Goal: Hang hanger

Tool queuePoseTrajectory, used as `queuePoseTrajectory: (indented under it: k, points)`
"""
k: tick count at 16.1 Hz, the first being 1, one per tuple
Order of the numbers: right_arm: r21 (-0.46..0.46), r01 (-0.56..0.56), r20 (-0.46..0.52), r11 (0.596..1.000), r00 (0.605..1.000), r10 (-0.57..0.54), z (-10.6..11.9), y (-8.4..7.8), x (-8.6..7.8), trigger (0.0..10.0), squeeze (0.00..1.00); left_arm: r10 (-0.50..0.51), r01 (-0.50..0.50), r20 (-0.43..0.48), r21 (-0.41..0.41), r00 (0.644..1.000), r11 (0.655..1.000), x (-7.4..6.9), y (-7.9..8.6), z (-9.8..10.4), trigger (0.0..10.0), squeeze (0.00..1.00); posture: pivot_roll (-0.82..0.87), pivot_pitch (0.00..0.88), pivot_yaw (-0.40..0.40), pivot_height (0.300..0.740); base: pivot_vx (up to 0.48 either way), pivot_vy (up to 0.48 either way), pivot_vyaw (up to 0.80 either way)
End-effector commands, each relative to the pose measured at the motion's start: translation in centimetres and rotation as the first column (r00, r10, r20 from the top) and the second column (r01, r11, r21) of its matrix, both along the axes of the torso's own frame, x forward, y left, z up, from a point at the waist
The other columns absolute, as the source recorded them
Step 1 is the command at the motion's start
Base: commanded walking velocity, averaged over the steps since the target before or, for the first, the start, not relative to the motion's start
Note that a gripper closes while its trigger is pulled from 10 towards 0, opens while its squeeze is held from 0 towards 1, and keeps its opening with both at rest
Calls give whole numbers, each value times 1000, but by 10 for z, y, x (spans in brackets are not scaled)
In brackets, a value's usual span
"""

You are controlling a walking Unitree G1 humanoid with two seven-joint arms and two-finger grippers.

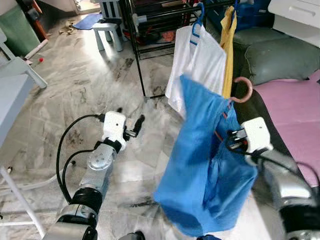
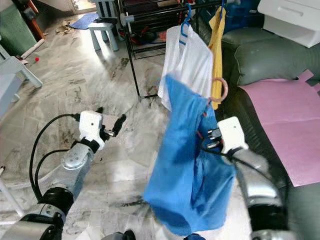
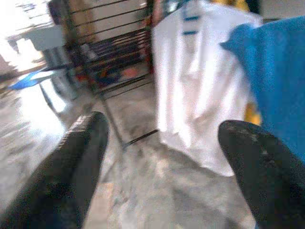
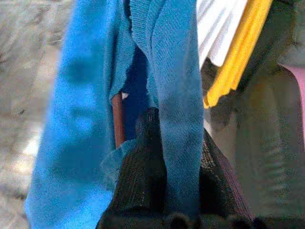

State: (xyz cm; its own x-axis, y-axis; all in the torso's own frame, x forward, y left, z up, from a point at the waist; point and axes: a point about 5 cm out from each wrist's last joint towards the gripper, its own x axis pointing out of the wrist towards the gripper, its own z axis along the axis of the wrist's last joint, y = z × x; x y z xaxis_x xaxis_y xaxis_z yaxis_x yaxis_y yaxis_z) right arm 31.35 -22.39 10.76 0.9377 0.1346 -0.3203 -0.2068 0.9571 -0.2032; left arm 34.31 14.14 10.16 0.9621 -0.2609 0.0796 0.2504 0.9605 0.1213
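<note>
Right hand (image 1: 231, 141) clamped on hanger (image 1: 243, 90) through blue garment (image 1: 200, 165), held up mid-air w/ pink hook poking out on top. Rack rail (image 1: 165, 9) up and fwd of that hand, beyond white shirt (image 1: 197, 65) and yellow garment (image 1: 228, 45) already hanging there. Hanger's long axis hidden under cloth, can't tell. Left hand (image 1: 136, 126) spread open, empty, up in mid-air, farther from rail. No brands or writing legible.
</note>
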Motion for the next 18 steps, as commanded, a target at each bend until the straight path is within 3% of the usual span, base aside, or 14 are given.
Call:
queuePoseTrajectory:
  k: [1,2,3,4,5,6,10,11,12,13,14,15,16,18]
  points:
    - [-22,24,36,999,999,-23,6,2,0,0,0,37,-37,-20,-8,999,999,-1,5,-3,10000,1000,-145,101,77,740,0,0,0]
    - [-17,38,13,999,999,-38,-2,10,-4,5804,0,21,-22,-44,-23,999,999,-3,1,-6,10000,1000,-146,99,76,740,0,0,0]
    - [2,39,6,999,999,-39,-4,13,-5,10000,0,12,-14,-47,-23,999,1000,-3,-1,-6,10000,1000,-149,93,76,740,0,0,0]
    - [29,59,4,998,998,-59,-7,23,-6,10000,0,14,-15,-53,-19,999,1000,-2,-5,-6,10000,1000,-149,93,76,740,0,0,0]
    - [39,68,23,997,997,-68,-7,28,-5,10000,0,24,-26,-60,-19,998,999,-1,-7,-6,10000,125,-151,93,80,740,0,0,0]
    - [57,77,40,995,996,-79,-7,32,-6,10000,0,29,-31,-67,-21,997,999,-2,-9,-8,10000,0,-151,93,80,740,0,0,0]
    - [134,104,26,985,994,-108,-7,44,-8,10000,0,6,-12,-91,-65,996,998,-6,-19,-10,10000,0,-154,97,75,740,0,0,0]
    - [103,114,32,988,993,-118,-8,44,-9,10000,0,-6,-4,-109,-94,994,996,-7,-23,-11,10000,0,-153,99,75,740,0,0,0]
    - [90,153,27,984,987,-156,-11,41,-8,10000,0,-5,-6,-107,-102,994,995,-7,-25,-10,10000,1000,-150,104,74,740,0,0,0]
    - [61,188,22,980,982,-190,-13,37,-8,10000,0,13,-22,-104,-88,994,996,-7,-24,-9,10000,1000,-150,105,75,740,0,0,0]
    - [34,204,7,978,979,-204,-16,35,-10,10000,0,32,-39,-106,-64,994,997,-8,-21,-9,10000,851,-151,105,75,740,0,0,0]
    - [11,212,-5,977,977,-212,-18,34,-12,10000,0,43,-49,-109,-55,993,997,-8,-20,-9,10000,851,-151,105,75,740,0,0,0]
    - [-15,203,0,979,979,-203,-19,34,-13,10000,0,58,-66,-118,-70,991,995,-8,-17,-10,10000,0,-153,104,75,740,0,0,0]
    - [-28,196,-12,980,980,-196,-22,33,-17,10000,0,70,-86,-138,-115,988,990,-9,-14,-12,10000,0,-160,108,76,740,0,0,0]
